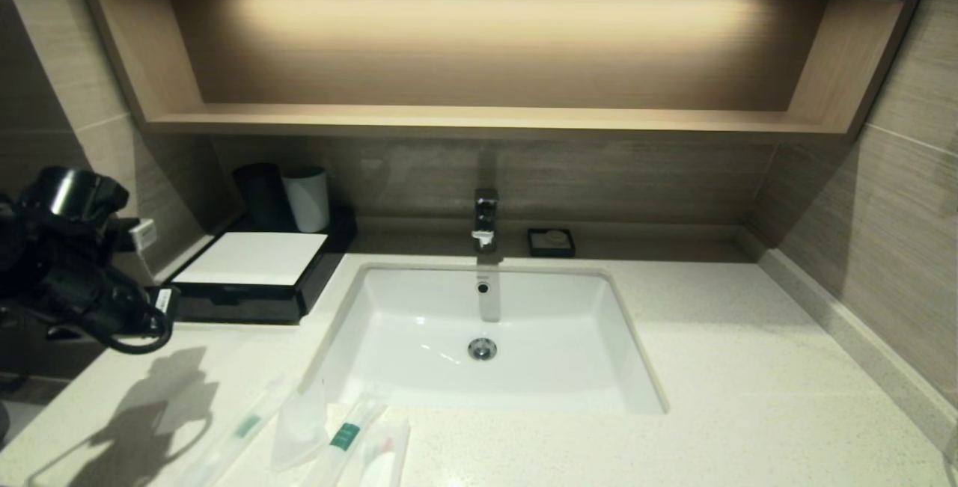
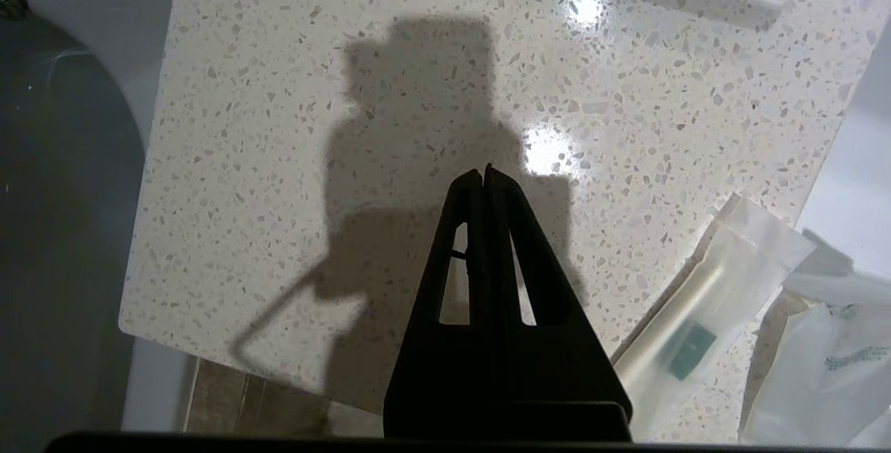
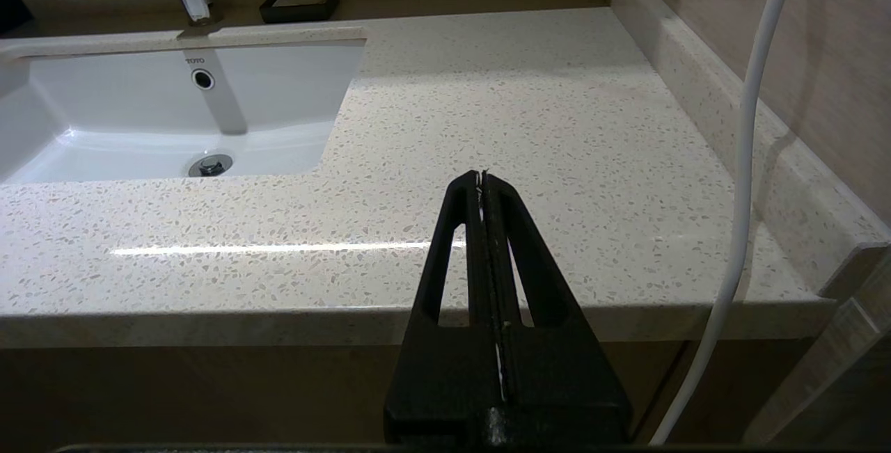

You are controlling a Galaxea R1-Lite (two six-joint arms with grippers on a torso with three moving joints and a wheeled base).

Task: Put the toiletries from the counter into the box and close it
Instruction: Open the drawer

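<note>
Four translucent packets lie at the front of the speckled counter point(image 1: 748, 367), left of the sink's middle: a slim one with a green band point(image 1: 241, 427), a flat pouch point(image 1: 299, 427), a second slim one point(image 1: 346, 435) and a pouch with red-green print point(image 1: 385, 453). The black box point(image 1: 247, 300) with its white top panel point(image 1: 254, 256) stands at the back left. My left arm point(image 1: 75, 270) hovers at the left edge. Its gripper point(image 2: 484, 169) is shut and empty above bare counter, beside a slim packet point(image 2: 696, 328) and a pouch point(image 2: 835, 362). My right gripper point(image 3: 482, 175) is shut and empty at the counter's front right.
A white sink point(image 1: 584, 337) with a faucet point(image 1: 485, 219) is set in the middle. A black cup point(image 1: 263, 195) and a white cup point(image 1: 307, 199) stand behind the box. A small soap dish point(image 1: 551, 242) sits right of the faucet. A wooden shelf point(image 1: 479, 119) hangs above.
</note>
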